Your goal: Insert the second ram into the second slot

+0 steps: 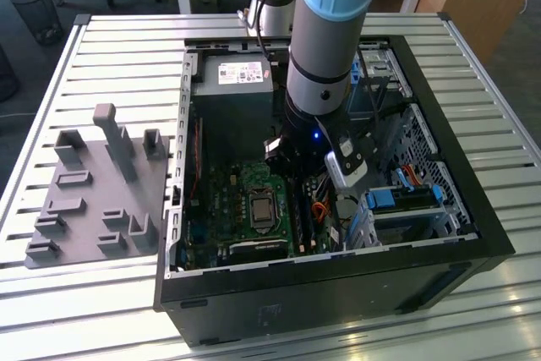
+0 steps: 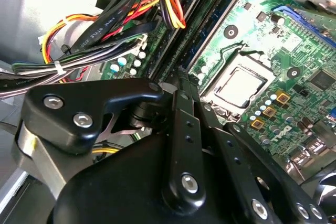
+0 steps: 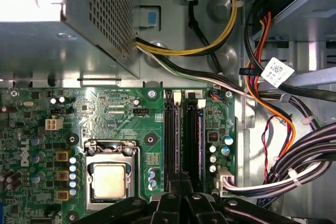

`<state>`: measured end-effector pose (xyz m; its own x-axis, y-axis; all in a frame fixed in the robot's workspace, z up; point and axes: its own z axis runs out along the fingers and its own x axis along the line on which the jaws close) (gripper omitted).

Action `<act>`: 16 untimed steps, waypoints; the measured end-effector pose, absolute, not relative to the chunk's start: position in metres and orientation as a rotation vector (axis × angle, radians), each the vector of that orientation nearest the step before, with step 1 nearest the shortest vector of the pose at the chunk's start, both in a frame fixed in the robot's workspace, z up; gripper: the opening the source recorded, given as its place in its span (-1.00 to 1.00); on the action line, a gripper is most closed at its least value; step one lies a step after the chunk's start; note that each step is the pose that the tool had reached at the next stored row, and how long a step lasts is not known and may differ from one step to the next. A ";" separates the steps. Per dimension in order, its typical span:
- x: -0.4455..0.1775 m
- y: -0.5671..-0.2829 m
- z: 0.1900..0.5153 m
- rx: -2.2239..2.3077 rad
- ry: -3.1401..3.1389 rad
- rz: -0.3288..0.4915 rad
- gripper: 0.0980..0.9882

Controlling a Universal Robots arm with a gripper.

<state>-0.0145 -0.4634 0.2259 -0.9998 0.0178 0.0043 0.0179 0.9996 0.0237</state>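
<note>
First wrist view: gripper over upright, not yet fully seated second ram.

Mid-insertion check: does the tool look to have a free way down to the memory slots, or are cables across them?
Probably yes. In the first wrist view the tool lines up with the memory slots, and no cable crosses them; the cable bundle runs alongside, apart from the slots.
</note>
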 end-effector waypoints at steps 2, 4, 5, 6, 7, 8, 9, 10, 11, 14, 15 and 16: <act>-0.015 -0.463 0.224 -0.028 -3.137 -0.037 -0.98; -0.015 -0.463 0.221 -0.028 -3.137 -0.037 -0.98; -0.015 -0.464 0.220 -0.028 -3.137 -0.036 -0.98; -0.015 -0.464 0.219 -0.028 -3.137 -0.035 -0.98; -0.015 -0.464 0.217 -0.028 -3.137 -0.036 -0.98; -0.015 -0.464 0.216 -0.028 -3.137 -0.036 -0.98; -0.015 -0.464 0.215 -0.028 -3.137 -0.037 -0.98; -0.015 -0.463 0.214 -0.028 -3.137 -0.037 -0.98; -0.015 -0.463 0.214 -0.028 -3.137 -0.037 -0.98; -0.015 -0.463 0.216 -0.028 -3.137 -0.041 -0.98; -0.015 -0.463 0.218 -0.028 -3.138 -0.043 -0.98; -0.015 -0.463 0.220 -0.028 -3.138 -0.046 -0.98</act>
